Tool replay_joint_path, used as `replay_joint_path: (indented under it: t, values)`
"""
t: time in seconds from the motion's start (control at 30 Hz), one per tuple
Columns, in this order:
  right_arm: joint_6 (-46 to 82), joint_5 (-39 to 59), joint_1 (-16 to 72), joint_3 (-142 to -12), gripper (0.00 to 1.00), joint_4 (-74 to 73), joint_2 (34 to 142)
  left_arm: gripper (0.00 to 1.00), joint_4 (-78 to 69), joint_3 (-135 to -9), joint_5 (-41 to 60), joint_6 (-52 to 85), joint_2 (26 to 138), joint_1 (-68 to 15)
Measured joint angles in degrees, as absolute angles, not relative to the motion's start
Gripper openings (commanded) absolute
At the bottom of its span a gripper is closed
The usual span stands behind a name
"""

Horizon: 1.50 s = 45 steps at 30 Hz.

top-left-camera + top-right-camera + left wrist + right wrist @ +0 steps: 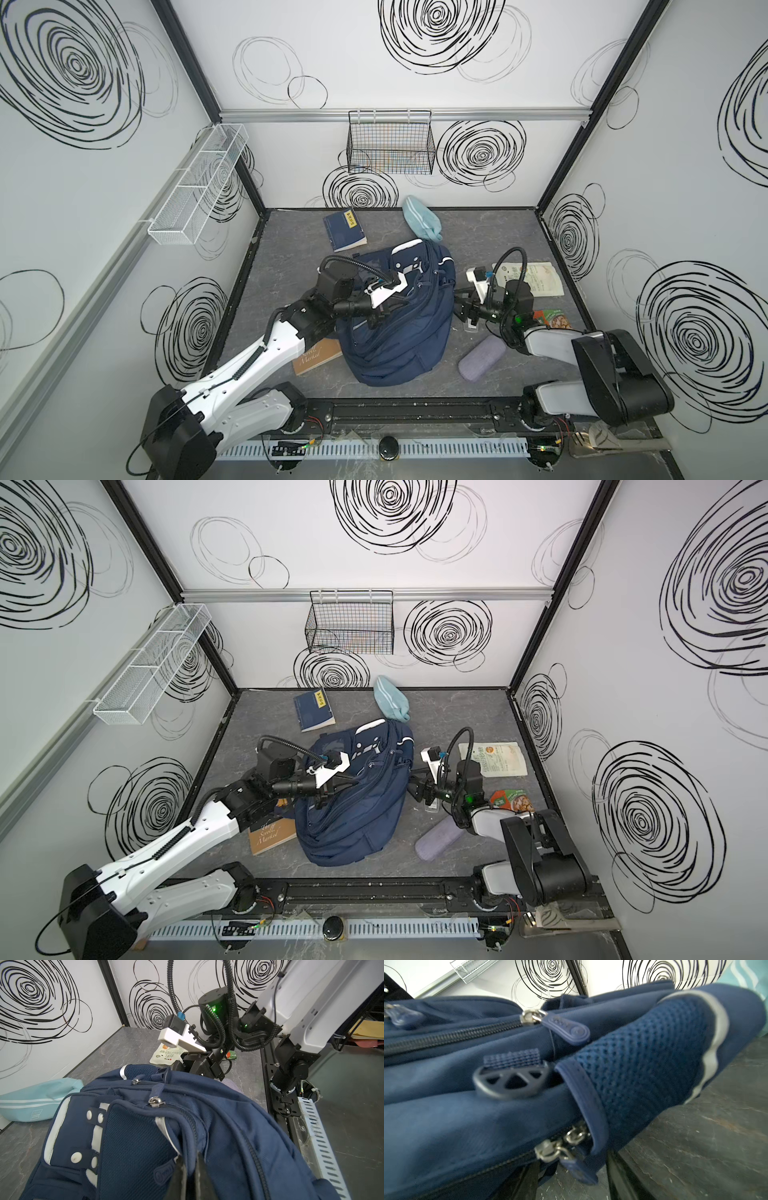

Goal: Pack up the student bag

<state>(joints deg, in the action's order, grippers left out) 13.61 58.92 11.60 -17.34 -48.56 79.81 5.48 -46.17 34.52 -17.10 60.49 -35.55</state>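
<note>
The navy student bag (399, 332) lies slumped mid-table (291, 249). Your left pincer (190, 1167) is pressed together on a fold of its fabric beside a zip, while your right pincer (573, 1164) stands spread at the bag's side, a dangling zipper pull (550, 1152) between its fingers, gripping nothing. Close carelessly and you may catch the mesh pocket's edge (583, 1095) instead of the pull just beside it; if the left's thin pinch slips when you tug, the soft bag will likely drag toward the purple case (482, 357) rather than unzip.
</note>
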Motion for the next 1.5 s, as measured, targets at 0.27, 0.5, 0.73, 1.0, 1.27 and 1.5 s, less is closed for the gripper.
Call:
replay_joint_path:
  t: [0.27,0.5,0.73,1.0,1.27,1.5]
  values:
    - [15.4,63.48,11.57,-17.87,0.37,-52.82,82.89,0.0,5.32,-46.0,34.81,-17.08,60.49,-35.55]
    - [19.86,65.67,10.28,-16.69,0.31,-59.61,84.23,0.0,4.51,-45.5,34.96,-16.75,60.49,-35.57]
    - [22.52,66.13,9.23,-15.68,0.24,-61.21,84.9,0.0,4.38,-45.32,34.96,-16.67,60.49,-35.57]
    - [20.62,64.1,8.71,-16.05,0.06,-54.22,81.49,0.0,4.21,-45.23,34.39,-16.32,60.49,-35.57]
    - [19.7,61.36,8.71,-17.85,0.0,-44.38,77.71,0.0,2.72,-44.56,33.23,-15.73,60.49,-35.62]
    - [18.83,55.94,9.06,-19.09,0.0,-32.51,72.27,0.0,1.52,-44.56,30.41,-13.39,61.95,-36.27]
